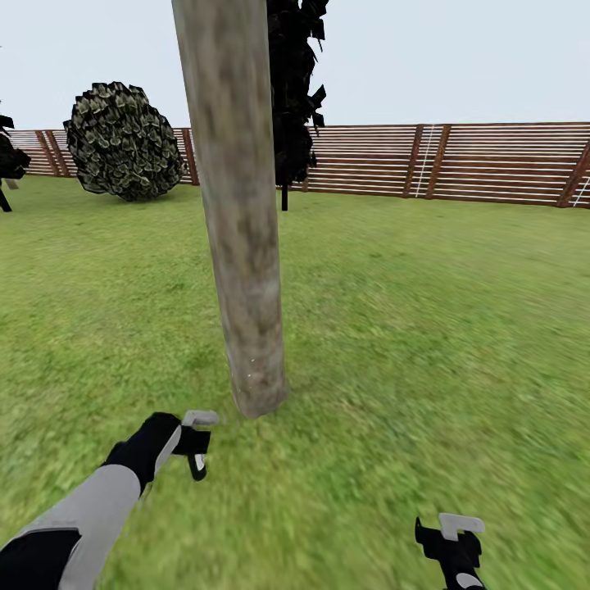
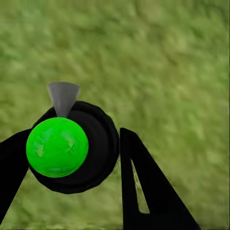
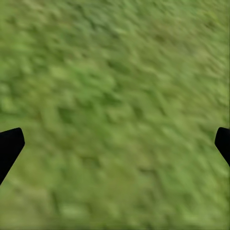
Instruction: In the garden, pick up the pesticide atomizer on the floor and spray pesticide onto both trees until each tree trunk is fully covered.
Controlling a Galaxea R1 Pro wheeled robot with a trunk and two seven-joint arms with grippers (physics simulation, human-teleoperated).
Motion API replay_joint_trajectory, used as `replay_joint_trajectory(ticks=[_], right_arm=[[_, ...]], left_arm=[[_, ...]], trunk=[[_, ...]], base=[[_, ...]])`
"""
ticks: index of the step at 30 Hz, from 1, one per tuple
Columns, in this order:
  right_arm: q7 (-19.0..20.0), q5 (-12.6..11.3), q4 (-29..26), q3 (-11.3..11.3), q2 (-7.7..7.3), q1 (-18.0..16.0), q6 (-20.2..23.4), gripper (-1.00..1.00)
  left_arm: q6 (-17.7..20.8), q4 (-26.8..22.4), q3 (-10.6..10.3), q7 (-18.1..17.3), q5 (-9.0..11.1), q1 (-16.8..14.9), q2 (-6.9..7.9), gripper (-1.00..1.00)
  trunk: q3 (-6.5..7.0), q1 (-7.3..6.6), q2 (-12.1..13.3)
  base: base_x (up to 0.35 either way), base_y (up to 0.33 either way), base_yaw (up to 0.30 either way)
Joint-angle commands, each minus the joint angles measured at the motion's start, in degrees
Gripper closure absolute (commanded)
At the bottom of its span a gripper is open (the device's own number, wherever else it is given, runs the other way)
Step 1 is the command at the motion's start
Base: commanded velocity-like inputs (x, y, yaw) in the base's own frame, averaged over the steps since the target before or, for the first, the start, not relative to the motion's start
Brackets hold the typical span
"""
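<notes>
Head view: your left pincer (image 1: pixel 195 447) is hovering over grass just beside the mottled grey-brown tree trunk (image 1: pixel 238 213), clamping the black atomizer with bright green ball and grey nozzle (image 2: pixel 67 146). Your right pincer (image 1: pixel 453 541) is hanging with fingers apart, holding nothing, over lawn (image 1: pixel 426 328).

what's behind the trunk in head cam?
Behind the tree trunk: lawn, a dark narrow tree partly covered by it, and the slat fence. Whatever lies directly behind the trunk is hidden.
</notes>
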Motion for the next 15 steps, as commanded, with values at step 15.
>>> replay_joint_trajectory(ticks=[15], right_arm=[[-0.2,-0.4,0.0,0.5,-0.23,0.0,-0.1,-1.0]], left_arm=[[12.6,-4.4,0.0,-0.9,0.4,-6.3,-1.82,1.0]], trunk=[[-0.05,-0.01,0.0]], base=[[0.0,0.0,0.0]])
